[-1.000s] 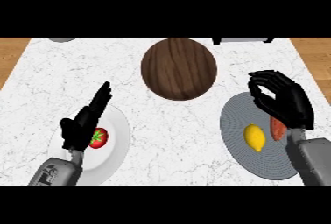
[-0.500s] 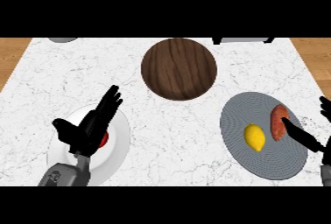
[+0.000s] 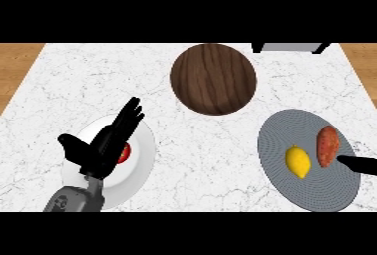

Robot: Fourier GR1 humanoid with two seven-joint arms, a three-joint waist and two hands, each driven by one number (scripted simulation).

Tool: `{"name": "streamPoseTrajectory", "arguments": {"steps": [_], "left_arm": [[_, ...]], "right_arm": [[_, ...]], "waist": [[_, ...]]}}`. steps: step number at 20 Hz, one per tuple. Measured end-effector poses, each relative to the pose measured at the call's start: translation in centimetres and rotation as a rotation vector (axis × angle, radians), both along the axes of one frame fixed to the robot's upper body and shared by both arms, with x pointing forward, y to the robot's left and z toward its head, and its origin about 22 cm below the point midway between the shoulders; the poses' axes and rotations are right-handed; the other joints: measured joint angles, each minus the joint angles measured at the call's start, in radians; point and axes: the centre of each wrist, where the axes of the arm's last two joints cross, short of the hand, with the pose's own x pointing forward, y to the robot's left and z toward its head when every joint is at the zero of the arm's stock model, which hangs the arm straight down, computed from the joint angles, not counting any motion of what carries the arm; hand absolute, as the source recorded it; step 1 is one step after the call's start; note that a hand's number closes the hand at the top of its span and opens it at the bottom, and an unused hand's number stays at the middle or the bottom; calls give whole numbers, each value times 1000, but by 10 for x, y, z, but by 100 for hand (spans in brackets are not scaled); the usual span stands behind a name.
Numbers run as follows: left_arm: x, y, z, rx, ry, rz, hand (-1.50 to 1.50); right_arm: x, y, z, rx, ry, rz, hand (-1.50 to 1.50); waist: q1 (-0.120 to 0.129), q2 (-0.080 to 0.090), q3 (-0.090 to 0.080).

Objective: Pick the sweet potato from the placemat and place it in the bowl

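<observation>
Sweet potato [image 3: 328, 146] is lying on the right part of the round grey placemat [image 3: 309, 194], just beside a yellow lemon [image 3: 298, 161]. It is showing a reddish-brown skin and a tapered oval form, its long axis running near-to-far across the counter [image 3: 74, 84]. The wooden bowl [image 3: 213, 78] is sitting well apart, farther back. Left hand [image 3: 103, 147] is hovering over a white plate [image 3: 140, 167], fingers straight and together, thumb out. Right hand [image 3: 359, 165] is showing only as a black sliver near the potato's near end; its state cannot be told.
</observation>
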Motion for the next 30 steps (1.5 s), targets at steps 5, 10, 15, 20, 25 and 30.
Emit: {"name": "streamPoseTrajectory", "arguments": {"steps": [5, 10, 15, 20, 25, 30], "left_arm": [[2, -4, 2, -6, -1, -8, 0], [4, -1, 7, -8, -3, -13, 0], [3, 1, 8, -11, 0, -11, 0], [1, 1, 8, -8, -4, 0, 0], [2, 2, 8, -14, 0, -5, 0], [1, -1, 5, -18, -2, -3, 0]], "right_arm": [[27, 27, 39, 48, 192, -55, -150], [52, 50, 56, 107, 293, -55, -150], [65, 50, 54, 151, 367, -93, -150], [71, 46, 44, 180, 451, -115, -150], [73, 43, 34, 212, 520, -122, -150], [75, 45, 24, 216, 555, -114, -150]], "waist": [[9, 1, 4], [12, 2, 7], [7, 2, 9], [1, 2, 9], [-2, 2, 9], [-3, 2, 10]]}}
